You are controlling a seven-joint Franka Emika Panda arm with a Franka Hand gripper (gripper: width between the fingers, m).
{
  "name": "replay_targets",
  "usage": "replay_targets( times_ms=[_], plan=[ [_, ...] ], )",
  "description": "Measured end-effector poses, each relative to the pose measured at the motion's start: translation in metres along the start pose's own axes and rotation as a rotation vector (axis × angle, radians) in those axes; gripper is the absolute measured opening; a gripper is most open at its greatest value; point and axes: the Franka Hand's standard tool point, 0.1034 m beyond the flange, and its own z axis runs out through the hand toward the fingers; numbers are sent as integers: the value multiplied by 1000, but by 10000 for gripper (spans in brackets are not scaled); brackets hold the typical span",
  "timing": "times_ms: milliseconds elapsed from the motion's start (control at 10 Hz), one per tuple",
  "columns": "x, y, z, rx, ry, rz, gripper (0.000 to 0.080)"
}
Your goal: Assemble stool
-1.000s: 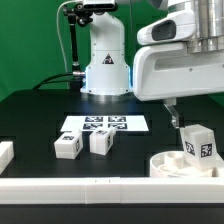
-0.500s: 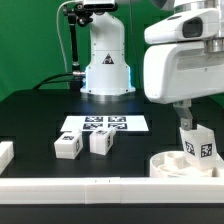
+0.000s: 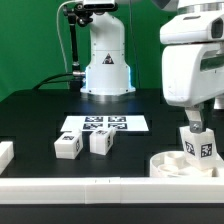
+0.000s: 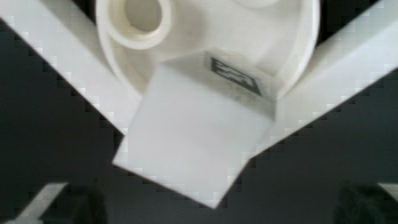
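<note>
The round white seat [image 3: 170, 166] lies at the exterior view's lower right. One leg [image 3: 199, 144] with a tag stands upright on it. Two more tagged legs [image 3: 67, 147] [image 3: 101, 142] lie loose on the black table in front of the marker board [image 3: 104, 126]. My gripper [image 3: 194, 122] hangs just above the upright leg's top, open and empty. In the wrist view the leg [image 4: 192, 135] lies against the seat [image 4: 134, 40], and my gripper [image 4: 210, 205] has its dark fingers far apart on either side of the leg's near corner.
A long white border bar [image 3: 90, 190] runs along the front edge, with a short piece [image 3: 5, 153] at the exterior view's left. The robot base [image 3: 105, 60] stands behind the marker board. White bars [image 4: 329, 70] flank the seat in the wrist view.
My arm has turned its wrist and still hangs over the upright leg on the seat. The parts have not moved.
</note>
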Motion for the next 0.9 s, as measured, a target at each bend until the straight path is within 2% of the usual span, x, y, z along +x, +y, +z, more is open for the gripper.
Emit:
replay_targets(
  times_ms=[900],
  plan=[
    [-7, 3, 13, -7, -75, -690, 649]
  ],
)
